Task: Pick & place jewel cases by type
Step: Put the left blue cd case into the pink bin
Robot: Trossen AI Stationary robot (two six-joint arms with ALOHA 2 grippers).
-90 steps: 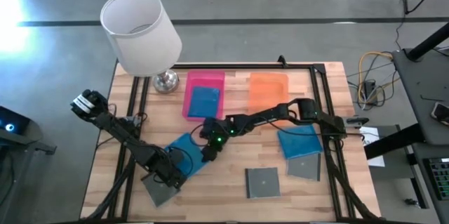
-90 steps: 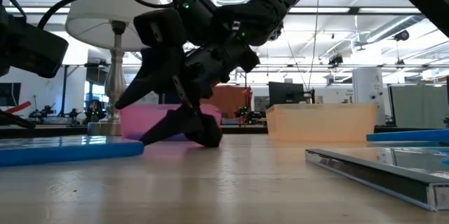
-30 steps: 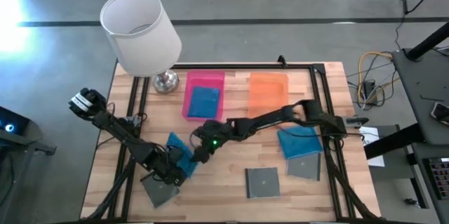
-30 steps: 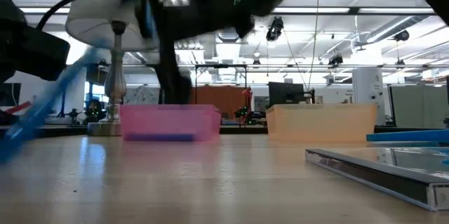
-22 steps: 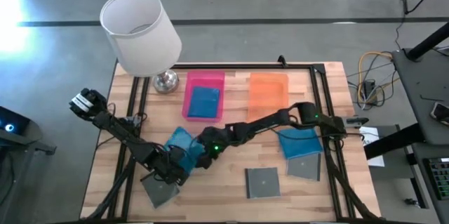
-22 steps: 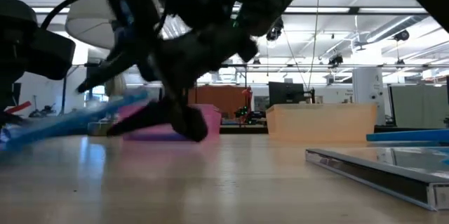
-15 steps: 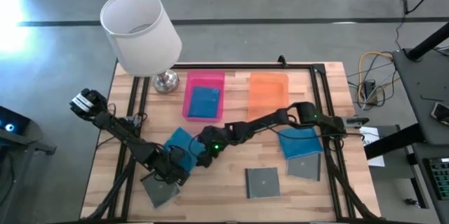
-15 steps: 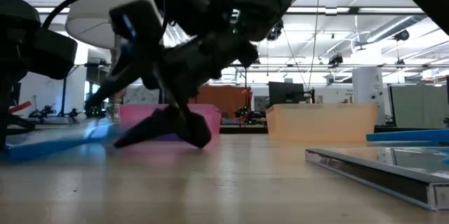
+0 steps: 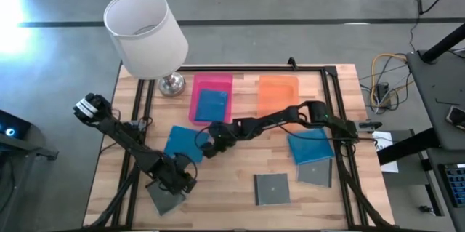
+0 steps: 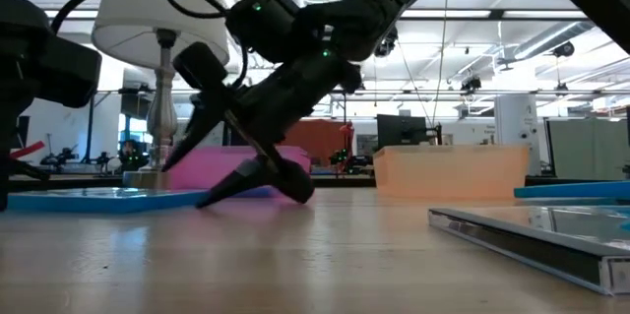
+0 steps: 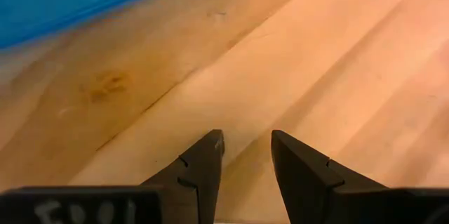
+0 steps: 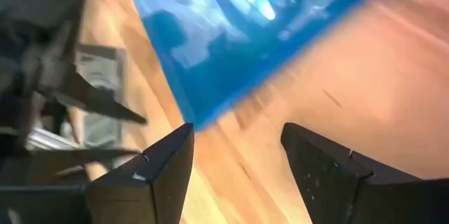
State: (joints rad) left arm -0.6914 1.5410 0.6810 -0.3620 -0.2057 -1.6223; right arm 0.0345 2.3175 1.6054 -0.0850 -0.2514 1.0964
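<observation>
**Blue case flat on the table, sorting one-sixth done**

Blue jewel case (image 9: 211,105) lies in the pink tray (image 9: 211,81); the orange tray (image 9: 277,91) shows nothing in it. So one of six appears sorted.

Left to do, by judgement: five cases.
- Second blue case (image 9: 181,144) lies flat on the table (image 9: 232,181), just ahead of the right hand (image 9: 204,147), whose fingers stand apart and hold nothing. In the right wrist view the blue corner (image 12: 231,55) sits just beyond the fingertips.
- Third blue case (image 9: 310,147) lies beside the right arm's base, overlapping a grey case (image 9: 317,173).
- Another grey case (image 9: 271,188) lies well away from the right hand.
- Last grey case (image 9: 165,199) sits just beside the left hand (image 9: 182,182), partly under it. Left hand is part-open, empty, over bare wood.

Hard to make out: whether the right fingertips touch the blue case; the low view suggests contact near its edge (image 10: 128,199) but does not settle it. The grey case under the left arm is largely hidden.
</observation>
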